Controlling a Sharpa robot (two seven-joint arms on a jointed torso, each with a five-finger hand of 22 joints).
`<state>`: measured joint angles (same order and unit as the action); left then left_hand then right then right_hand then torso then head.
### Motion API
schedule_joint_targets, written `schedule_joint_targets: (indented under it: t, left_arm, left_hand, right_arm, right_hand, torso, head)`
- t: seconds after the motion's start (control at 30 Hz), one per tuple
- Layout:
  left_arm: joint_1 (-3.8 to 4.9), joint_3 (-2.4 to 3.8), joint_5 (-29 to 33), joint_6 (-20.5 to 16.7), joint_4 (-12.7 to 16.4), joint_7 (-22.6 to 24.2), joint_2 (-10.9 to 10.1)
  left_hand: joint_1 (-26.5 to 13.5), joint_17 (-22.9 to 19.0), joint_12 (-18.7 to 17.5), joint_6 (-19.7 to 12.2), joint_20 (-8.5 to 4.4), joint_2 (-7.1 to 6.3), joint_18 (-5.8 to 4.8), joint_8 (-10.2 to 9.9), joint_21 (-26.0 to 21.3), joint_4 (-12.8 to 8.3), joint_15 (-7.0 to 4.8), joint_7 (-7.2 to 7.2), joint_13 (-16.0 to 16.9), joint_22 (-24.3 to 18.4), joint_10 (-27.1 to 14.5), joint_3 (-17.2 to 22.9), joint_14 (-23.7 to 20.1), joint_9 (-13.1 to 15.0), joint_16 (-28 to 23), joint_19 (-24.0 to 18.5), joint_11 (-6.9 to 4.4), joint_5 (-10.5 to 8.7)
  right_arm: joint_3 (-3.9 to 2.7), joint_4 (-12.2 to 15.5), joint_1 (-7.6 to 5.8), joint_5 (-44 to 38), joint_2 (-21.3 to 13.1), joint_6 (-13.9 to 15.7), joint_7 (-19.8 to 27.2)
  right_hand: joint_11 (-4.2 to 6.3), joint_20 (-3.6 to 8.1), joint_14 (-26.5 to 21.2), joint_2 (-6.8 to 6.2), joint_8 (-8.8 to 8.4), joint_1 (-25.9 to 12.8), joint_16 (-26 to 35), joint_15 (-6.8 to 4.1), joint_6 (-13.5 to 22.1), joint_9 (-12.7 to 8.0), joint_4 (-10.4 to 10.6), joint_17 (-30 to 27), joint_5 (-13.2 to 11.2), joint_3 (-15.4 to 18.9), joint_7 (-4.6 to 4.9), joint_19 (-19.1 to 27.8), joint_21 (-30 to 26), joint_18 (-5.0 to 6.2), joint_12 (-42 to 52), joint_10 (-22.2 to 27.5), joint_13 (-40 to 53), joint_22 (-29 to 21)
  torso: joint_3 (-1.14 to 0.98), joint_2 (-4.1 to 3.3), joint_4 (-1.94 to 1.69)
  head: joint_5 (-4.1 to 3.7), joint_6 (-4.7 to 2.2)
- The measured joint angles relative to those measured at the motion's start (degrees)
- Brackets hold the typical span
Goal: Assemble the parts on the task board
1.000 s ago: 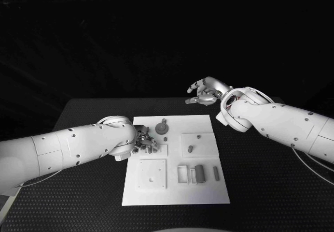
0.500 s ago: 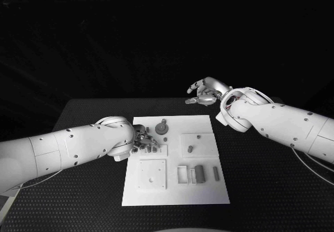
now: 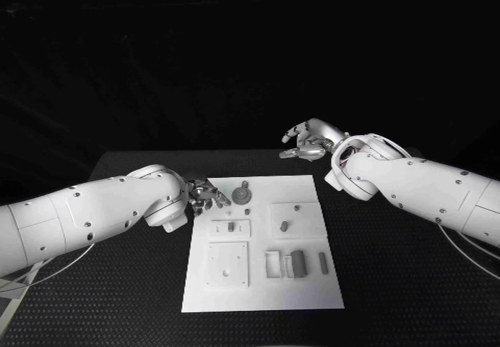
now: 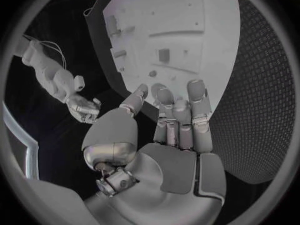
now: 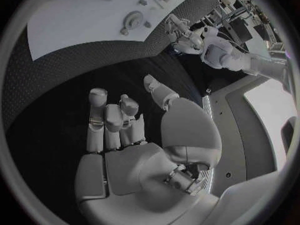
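Observation:
The white task board (image 3: 261,285) lies in the middle of the black table. On it are a round grey part (image 3: 242,192), a small grey peg (image 3: 231,226) on a square plate, two more small pieces (image 3: 285,225) to its right, and a dark block (image 3: 298,262) beside a bar (image 3: 323,260). My left hand (image 3: 205,195) hovers at the board's far left corner, holding nothing, its fingers (image 4: 178,110) stretched toward the board (image 4: 206,30). My right hand (image 3: 308,141) hangs beyond the board's far edge, with nothing in its fingers (image 5: 112,120).
A white square plate (image 3: 227,262) and a white frame (image 3: 273,262) sit at the near part of the board. Black matting (image 3: 406,275) surrounds the board on all sides. The right wrist view shows the board (image 5: 75,25) and the round part (image 5: 133,20) ahead of my right hand.
My left hand has drawn back from over the small square plate toward the board's far left corner, uncovering the grey peg. The right hand has barely moved.

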<state>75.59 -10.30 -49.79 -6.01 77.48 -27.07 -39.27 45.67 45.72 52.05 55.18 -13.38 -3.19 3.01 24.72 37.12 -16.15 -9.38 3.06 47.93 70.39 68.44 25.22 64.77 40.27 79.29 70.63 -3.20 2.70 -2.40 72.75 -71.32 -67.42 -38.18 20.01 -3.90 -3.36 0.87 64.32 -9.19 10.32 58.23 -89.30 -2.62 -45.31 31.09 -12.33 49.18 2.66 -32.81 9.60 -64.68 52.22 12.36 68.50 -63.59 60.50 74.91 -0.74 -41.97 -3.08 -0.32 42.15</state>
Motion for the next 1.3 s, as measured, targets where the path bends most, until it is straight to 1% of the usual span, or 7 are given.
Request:
schedule_joint_targets:
  t: [0.17, 0.27, 0.37, 0.53, 0.97, 1.17, 1.3]
  left_arm:
    - [0.97, 0.04, 5.32, -3.36, -2.79, 4.18, 0.04]
    - [1.14, 0.04, 7.96, -4.11, -4.64, 5.10, 0.57]
    - [1.24, 0.01, 8.87, -3.91, -6.33, 5.04, 1.43]
    - [1.49, 0.00, 7.32, -2.18, -10.48, 3.57, 3.97]
    - [1.59, -0.09, 0.75, 3.40, -20.16, 0.30, 10.17]
    - [1.55, -0.10, -1.08, 5.06, -22.37, -0.13, 11.67]
    - [1.45, -0.11, -1.86, 6.31, -23.46, -0.24, 12.56]
  left_hand:
    - [3.56, -6.76, -11.71, -4.67, 3.82, -0.95, -1.36, -3.62, -10.77, 0.05, 5.33, 4.25, -7.54, -6.06, -10.21, 3.24, -9.57, -2.47, -12.53, -10.94, 4.85, 0.00]
    - [1.61, -9.34, -16.03, -5.31, 5.21, -1.93, -2.08, -4.21, -14.61, 0.93, 6.96, 5.52, -11.13, -8.97, -12.17, 2.51, -11.59, -3.30, -16.97, -13.13, 6.38, 0.00]
    - [-1.47, -10.38, -17.71, -5.65, 5.63, -2.58, -2.08, -4.59, -16.26, 1.71, 7.66, 5.86, -13.03, -10.54, -12.17, 0.70, -11.42, -3.87, -18.53, -13.27, 6.74, 0.00]
    - [-6.66, -10.88, -18.57, -5.63, 6.25, -3.12, -2.09, -4.79, -17.40, 3.41, 7.95, 6.06, -14.64, -11.95, -11.19, -1.87, -11.14, -4.48, -19.16, -12.65, 6.65, 0.00]
    - [-8.82, -10.34, -18.03, -7.11, 5.73, -4.43, -2.10, -5.47, -17.95, 4.45, 7.06, 6.19, -15.37, -12.52, -8.94, -1.88, -9.54, -5.39, -18.32, -10.07, 6.10, 0.00]
    - [-9.48, -8.43, -14.70, -5.43, 4.47, -3.58, -1.73, -4.72, -15.29, 3.98, 5.57, 4.60, -13.78, -10.66, -6.36, -2.35, -7.08, -5.43, -14.65, -7.15, 4.71, 0.00]
    - [-8.57, -7.72, -13.27, -4.62, 3.98, -1.88, -1.68, -4.58, -14.43, 2.74, 5.23, 4.39, -12.96, -9.55, -5.99, -2.61, -6.66, -5.63, -13.20, -6.52, 4.51, 0.00]
  right_arm:
    - [0.00, -0.03, 0.00, 0.00, -0.12, 0.01, 0.00]
    - [0.00, -0.03, 0.00, 0.00, -0.10, 0.01, 0.00]
    - [0.00, -0.11, 0.00, 0.01, -0.05, 0.01, 0.00]
    - [0.00, -0.23, 0.00, 0.01, -0.03, 0.00, 0.00]
    - [0.01, -0.31, 0.01, 0.01, 0.34, 0.00, 0.00]
    - [0.01, -0.28, 0.01, 0.01, 0.43, 0.00, 0.00]
    - [0.01, -0.26, 0.01, 0.01, 0.44, 0.00, 0.00]
  right_hand:
    - [0.00, -0.08, 0.00, 0.00, 0.00, 0.00, 0.00, 0.00, -0.01, 0.00, 0.00, 0.00, 0.00, 0.00, -0.01, 0.08, 0.00, 0.01, 0.00, 0.00, 0.00, 0.00]
    - [0.00, -0.08, 0.00, 0.00, 0.00, 0.00, 0.00, 0.00, -0.02, 0.00, 0.00, 0.00, 0.00, 0.00, -0.03, 0.08, 0.00, 0.01, 0.00, 0.00, -0.04, 0.00]
    - [0.00, -0.08, 0.00, 0.00, 0.00, 0.00, 0.00, 0.00, 0.11, 0.00, 0.00, 0.00, 0.00, 0.00, 0.10, 0.09, 0.00, 0.02, 0.00, 0.00, -0.05, 0.00]
    - [0.00, -0.09, 0.00, 0.00, 0.00, 0.00, 0.00, 0.00, 0.12, 0.00, 0.00, 0.00, 0.00, 0.00, 0.10, 0.09, 0.00, 0.02, 0.00, 0.00, -0.05, 0.00]
    - [0.00, -0.09, 0.00, 0.00, 0.00, 0.00, 0.00, 0.00, 0.00, 0.00, 0.00, 0.01, 0.00, 0.00, 0.20, 0.09, 0.00, 0.03, 0.00, 0.00, -0.04, 0.00]
    - [0.00, -0.10, 0.00, 0.00, 0.00, 0.00, 0.00, 0.00, 0.00, 0.00, 0.00, 0.01, 0.00, 0.00, 0.20, 0.10, 0.00, 0.03, 0.00, 0.00, -0.04, 0.00]
    - [0.00, -0.10, 0.00, 0.00, 0.00, 0.00, 0.00, 0.00, 0.00, 0.00, 0.00, 0.01, 0.00, 0.00, 0.20, 0.10, 0.00, 0.02, 0.00, 0.00, -0.04, 0.00]
  torso:
    - [-0.02, -0.02, -0.03]
    - [-0.05, -0.05, 0.00]
    - [-0.04, -0.11, 0.03]
    - [0.01, -0.16, 0.08]
    - [0.09, -0.21, 0.10]
    - [0.08, -0.23, 0.11]
    - [0.08, -0.21, 0.09]
  head:
    - [-0.05, -0.28]
    - [0.00, -0.46]
    - [-0.06, -0.61]
    - [-0.13, -0.78]
    - [-0.20, -1.03]
    - [-0.26, -0.93]
    - [-0.32, -0.85]
